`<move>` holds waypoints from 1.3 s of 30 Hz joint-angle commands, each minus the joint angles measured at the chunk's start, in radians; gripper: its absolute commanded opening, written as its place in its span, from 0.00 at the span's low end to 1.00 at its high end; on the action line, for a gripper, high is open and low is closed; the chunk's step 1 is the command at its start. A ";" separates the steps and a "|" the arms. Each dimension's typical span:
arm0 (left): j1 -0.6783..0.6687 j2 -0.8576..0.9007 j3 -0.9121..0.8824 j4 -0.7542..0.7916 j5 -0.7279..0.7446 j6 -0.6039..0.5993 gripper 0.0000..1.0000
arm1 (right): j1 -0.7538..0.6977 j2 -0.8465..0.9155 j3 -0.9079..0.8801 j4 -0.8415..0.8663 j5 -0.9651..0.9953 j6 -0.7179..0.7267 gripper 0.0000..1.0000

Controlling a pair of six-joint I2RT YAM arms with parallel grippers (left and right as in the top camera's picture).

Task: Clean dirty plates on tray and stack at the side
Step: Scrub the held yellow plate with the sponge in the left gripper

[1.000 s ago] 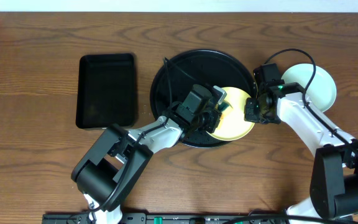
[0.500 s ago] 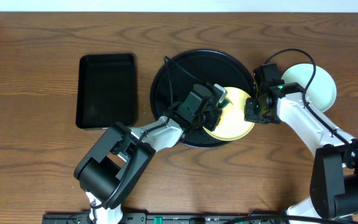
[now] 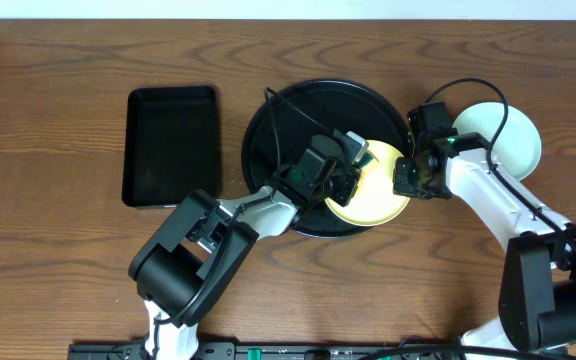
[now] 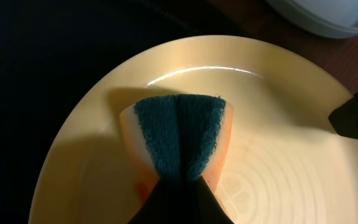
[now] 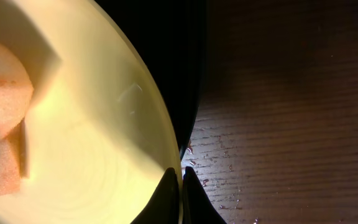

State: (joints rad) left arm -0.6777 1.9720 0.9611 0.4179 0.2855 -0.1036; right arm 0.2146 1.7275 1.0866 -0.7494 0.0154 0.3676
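My left gripper [image 3: 354, 160] clamps a folded blue-and-orange sponge [image 4: 179, 140] onto the pale yellow round plastic plate [image 3: 380, 198] at the round glossy black tray [image 3: 298, 108]'s right edge; my right gripper [image 5: 181, 185] pinches its rim.

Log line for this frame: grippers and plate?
left gripper: shut on sponge | sponge: on yellow plate | right gripper: shut on yellow plate rim

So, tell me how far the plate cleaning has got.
Done: a pale plate sits on the table right of the tray. In hand: the left gripper presses a sponge on the yellow plate while the right gripper pinches its rim. Left: stack that yellow plate beside the tray.
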 commanded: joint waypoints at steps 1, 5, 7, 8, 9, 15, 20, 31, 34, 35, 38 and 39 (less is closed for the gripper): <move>0.005 0.050 0.005 0.002 -0.021 0.017 0.08 | 0.012 -0.001 -0.009 -0.005 0.003 0.002 0.01; 0.025 0.050 0.005 0.032 -0.021 0.017 0.08 | 0.012 -0.001 -0.009 -0.005 0.003 0.002 0.01; 0.034 0.050 0.005 0.042 -0.020 0.017 0.08 | 0.012 -0.001 -0.009 -0.005 0.003 0.002 0.01; 0.037 0.050 0.005 0.045 -0.020 0.016 0.08 | 0.012 -0.001 -0.009 -0.005 0.003 0.002 0.01; 0.040 0.050 0.005 0.047 -0.011 0.016 0.08 | 0.012 -0.001 -0.009 -0.005 0.004 0.002 0.01; 0.040 0.050 0.005 0.050 -0.005 0.016 0.08 | 0.012 -0.001 -0.009 -0.002 0.006 0.002 0.01; 0.040 0.050 0.005 0.072 -0.006 0.016 0.08 | 0.012 -0.001 -0.009 -0.002 0.006 0.002 0.01; 0.040 0.063 0.005 0.117 -0.006 0.016 0.08 | 0.012 -0.001 -0.009 0.001 0.006 0.002 0.01; 0.040 0.088 0.005 0.149 -0.005 0.012 0.08 | 0.012 -0.001 -0.009 0.002 0.006 0.002 0.01; 0.040 0.097 0.005 0.164 -0.005 0.012 0.08 | 0.012 -0.001 -0.009 0.002 0.006 0.002 0.01; 0.040 0.121 0.005 0.204 -0.006 0.003 0.08 | 0.012 -0.001 -0.009 0.002 0.006 0.002 0.01; 0.040 0.123 0.005 0.215 -0.005 0.001 0.08 | 0.012 -0.001 -0.009 0.003 0.006 0.002 0.01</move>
State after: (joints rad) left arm -0.6422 2.0468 0.9619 0.6189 0.2893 -0.1043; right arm 0.2146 1.7275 1.0851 -0.7464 0.0181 0.3676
